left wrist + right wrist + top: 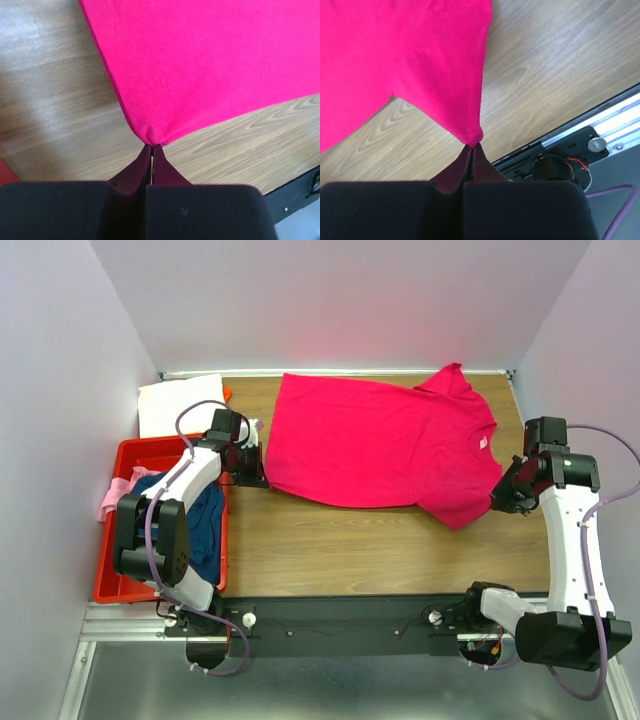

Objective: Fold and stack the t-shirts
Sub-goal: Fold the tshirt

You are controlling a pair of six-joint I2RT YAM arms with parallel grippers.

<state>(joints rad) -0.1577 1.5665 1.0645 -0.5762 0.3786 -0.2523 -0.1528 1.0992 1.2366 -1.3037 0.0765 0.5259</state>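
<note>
The magenta-pink t-shirt [380, 445] is spread across the wooden table, collar to the right. My left gripper [262, 476] is shut on its near-left hem corner, which shows in the left wrist view [160, 125] at the gripper tips [151, 146]. My right gripper [497, 502] is shut on a sleeve corner at the right, which shows in the right wrist view [465, 120] at the gripper tips [471, 146]. The white t-shirt [180, 403] lies folded at the back left. The navy t-shirt [205, 525] and the pale pink t-shirt [112, 502] lie in the red bin [120, 585].
The red bin stands along the table's left side, beside the left arm. The black mounting rail [340, 625] runs along the near edge, and it shows with a motor housing in the right wrist view [555, 167]. White walls close in the back and both sides.
</note>
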